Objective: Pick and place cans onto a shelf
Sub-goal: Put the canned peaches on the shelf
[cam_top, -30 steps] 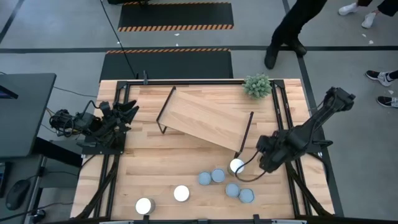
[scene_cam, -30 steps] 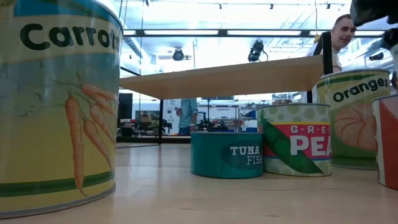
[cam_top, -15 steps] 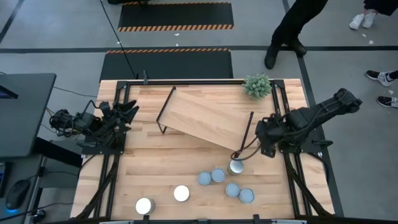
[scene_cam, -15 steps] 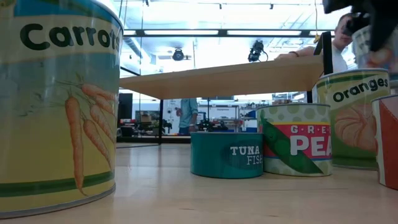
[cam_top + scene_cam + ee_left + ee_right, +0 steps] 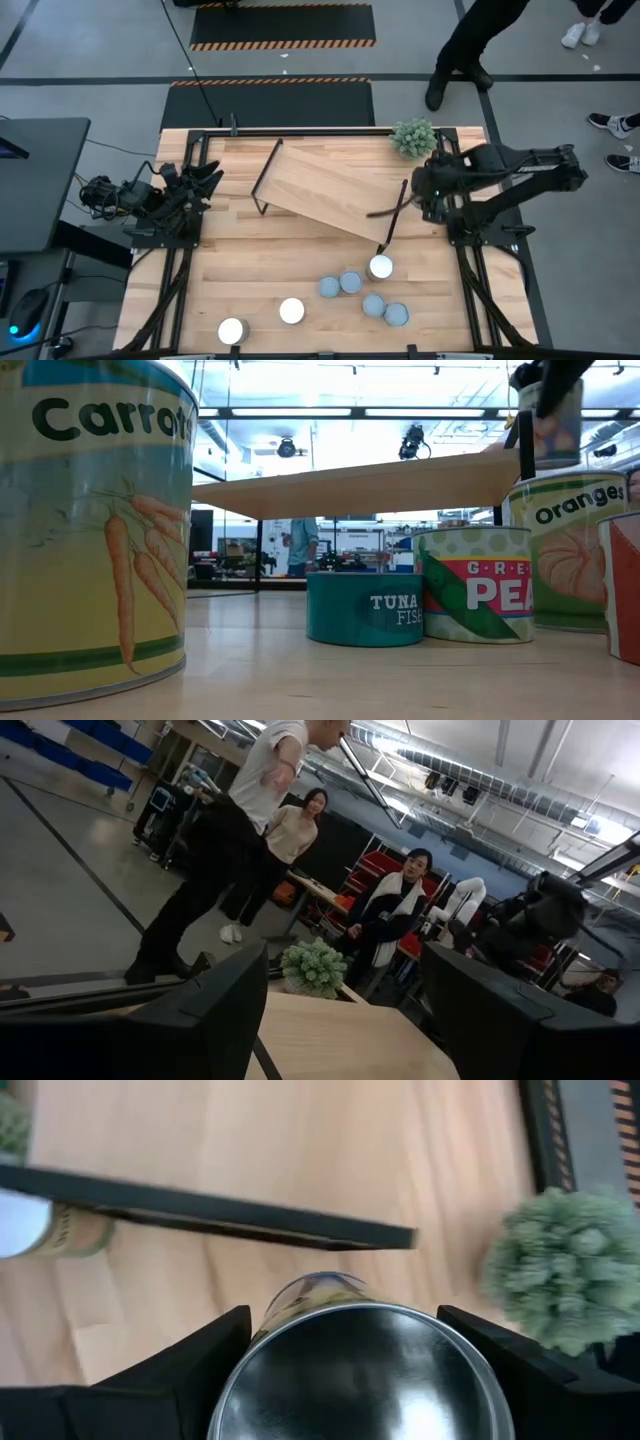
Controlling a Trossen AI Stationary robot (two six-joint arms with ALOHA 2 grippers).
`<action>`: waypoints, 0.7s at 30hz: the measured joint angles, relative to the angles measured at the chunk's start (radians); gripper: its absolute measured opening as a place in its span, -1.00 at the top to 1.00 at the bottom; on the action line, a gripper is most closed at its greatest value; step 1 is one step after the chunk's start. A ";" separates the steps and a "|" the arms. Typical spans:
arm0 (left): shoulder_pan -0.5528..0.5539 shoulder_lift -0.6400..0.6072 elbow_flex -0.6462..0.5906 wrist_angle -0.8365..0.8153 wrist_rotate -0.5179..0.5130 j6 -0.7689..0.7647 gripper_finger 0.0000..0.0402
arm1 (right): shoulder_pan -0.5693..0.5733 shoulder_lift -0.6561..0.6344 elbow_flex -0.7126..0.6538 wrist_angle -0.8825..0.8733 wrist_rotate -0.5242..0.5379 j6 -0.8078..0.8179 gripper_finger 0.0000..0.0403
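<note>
We see the right claw [image 5: 345,1380] clamped on a shiny round metal can [image 5: 360,1370], held above the right end of the pale wooden shelf [image 5: 325,185], near the fuzzy green plant [image 5: 414,137]. The left claw [image 5: 205,180] waits far left over the plank counter [image 5: 260,270]; its fingers are open.

You see a light-wood shelf [image 5: 330,190] on black wire legs, lying on a paler plank tabletop [image 5: 250,270]. Between five and six o'clock from the shelf sit four cans with pale blue-grey tops [image 5: 329,287] and one with a shiny white top [image 5: 381,266]; two more white-topped cans [image 5: 291,311] lie at seven o'clock. Low down, the carrots can [image 5: 90,530] shows orange carrots on blue and yellow, the tuna can [image 5: 365,609] is teal with white lettering, and the peas can [image 5: 472,598] has a red band on green dots. The potted plant [image 5: 414,138] is grey-green. The right gripper [image 5: 350,1350], dark, frames a silver can [image 5: 362,1370].
</note>
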 joint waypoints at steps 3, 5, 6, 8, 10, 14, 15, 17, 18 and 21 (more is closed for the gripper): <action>0.000 0.000 0.000 0.000 0.000 0.000 -0.33 | -0.043 0.001 0.028 -0.001 0.030 -0.036 -0.54; 0.000 0.000 0.000 0.000 0.000 -0.004 -0.33 | -0.070 0.010 0.052 -0.002 0.043 -0.063 -0.54; 0.000 0.000 0.000 0.000 0.000 -0.005 -0.33 | -0.083 0.018 0.066 -0.002 0.043 -0.078 -0.54; 0.000 0.000 0.000 0.000 0.000 -0.007 -0.33 | -0.108 0.041 0.096 0.001 0.043 -0.114 -0.54; 0.000 0.000 0.000 0.000 0.000 -0.007 -0.33 | -0.129 0.071 0.128 0.005 0.043 -0.159 -0.54; 0.000 0.000 0.000 0.000 0.000 -0.007 -0.33 | -0.172 0.141 0.196 0.034 0.017 -0.269 -0.54; 0.000 0.000 0.000 0.000 0.000 -0.006 -0.33 | -0.184 0.156 0.208 0.051 -0.005 -0.300 -0.54; 0.000 0.000 0.000 0.000 0.000 -0.003 -0.33 | -0.211 0.184 0.226 0.094 -0.061 -0.365 -0.54; 0.000 0.000 0.000 0.000 0.000 -0.003 -0.33 | -0.225 0.198 0.235 0.116 -0.087 -0.398 -0.54; 0.000 0.000 0.000 0.000 0.001 -0.003 -0.33 | -0.263 0.235 0.260 0.147 -0.148 -0.490 -0.54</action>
